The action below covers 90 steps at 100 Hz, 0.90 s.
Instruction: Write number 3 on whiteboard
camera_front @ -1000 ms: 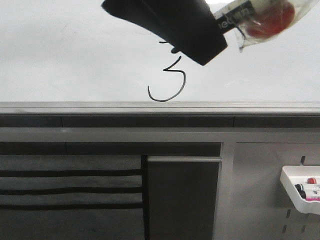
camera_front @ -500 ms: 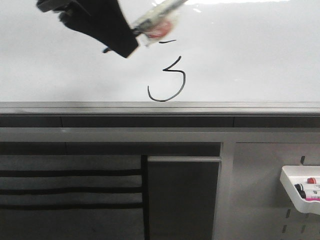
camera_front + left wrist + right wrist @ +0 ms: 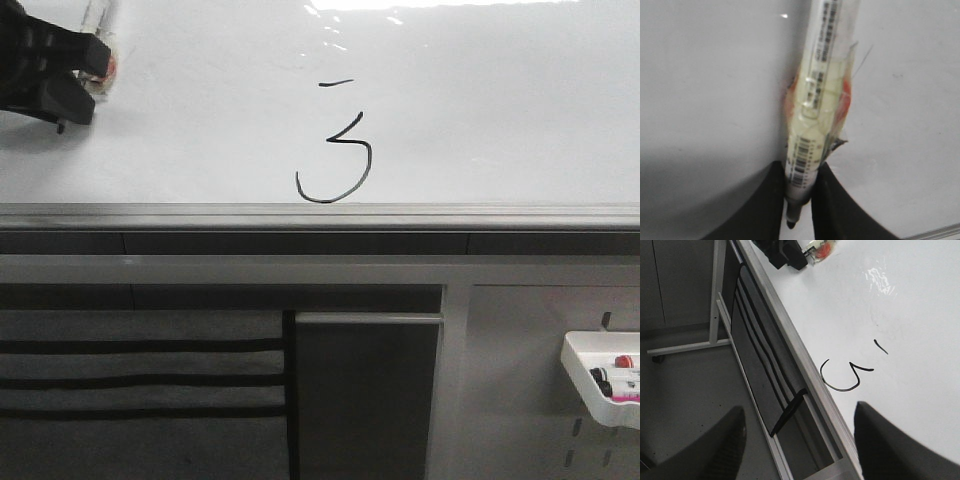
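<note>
Near the middle of the whiteboard (image 3: 500,110), just above its grey rail (image 3: 320,213), we see the number 3 (image 3: 335,160) drawn in thin black line: a short dash sits apart on top, a zigzag runs below it, and a wide open curve ends close to the rail. Well to the left of the figure, at the edge of the front view, our left gripper (image 3: 62,75) is over the board. Its two black fingers (image 3: 765,205) are closed tight on a marker (image 3: 815,115), a white barrel with printed labels, a barcode and an orange patch. The marker's dark end pokes out between the fingers. Our right gripper (image 3: 800,440) hangs beside the board's lower edge, its two dark fingers spread wide with nothing between them. Low on the right, a white tray (image 3: 598,385) hangs on a grey panel (image 3: 520,400) and holds a few markers (image 3: 618,378).
</note>
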{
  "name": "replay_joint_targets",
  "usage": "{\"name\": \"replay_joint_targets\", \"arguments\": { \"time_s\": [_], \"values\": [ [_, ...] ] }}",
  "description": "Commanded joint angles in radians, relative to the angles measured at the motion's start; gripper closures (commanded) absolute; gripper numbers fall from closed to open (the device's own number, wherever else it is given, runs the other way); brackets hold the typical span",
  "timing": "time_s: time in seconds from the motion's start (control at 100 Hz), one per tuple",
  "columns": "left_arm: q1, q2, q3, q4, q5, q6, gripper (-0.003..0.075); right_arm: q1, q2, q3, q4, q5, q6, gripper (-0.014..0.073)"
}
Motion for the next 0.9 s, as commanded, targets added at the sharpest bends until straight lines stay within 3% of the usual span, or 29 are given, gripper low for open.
{"name": "replay_joint_targets", "arguments": {
  "time_s": [0.0,0.18,0.38,0.48,0.68,0.89],
  "values": [
    [0.001,-0.014,-0.025,-0.016,-0.068,-0.012,0.0738,-0.009,-0.012,-0.025,0.047,-0.038,0.001,0.0179],
    [0.001,-0.014,-0.025,-0.007,-0.053,-0.010,0.0708,-0.009,-0.012,-0.025,0.066,-0.036,0.052,0.0179],
    [0.003,-0.044,-0.025,0.042,-0.021,-0.010,0.0421,-0.009,-0.014,-0.027,0.066,-0.040,0.161,0.0179],
    [0.003,-0.099,-0.025,0.074,0.016,-0.010,0.0349,-0.018,-0.031,-0.027,0.024,-0.044,0.232,0.0179],
    [0.003,-0.286,-0.025,0.171,0.217,-0.010,0.0350,-0.088,-0.091,-0.029,-0.199,0.021,0.644,0.0179],
    [0.003,-0.560,-0.025,0.227,0.521,-0.012,0.0351,-0.170,-0.166,-0.029,-0.524,0.329,1.094,0.0181]
  ]
}}
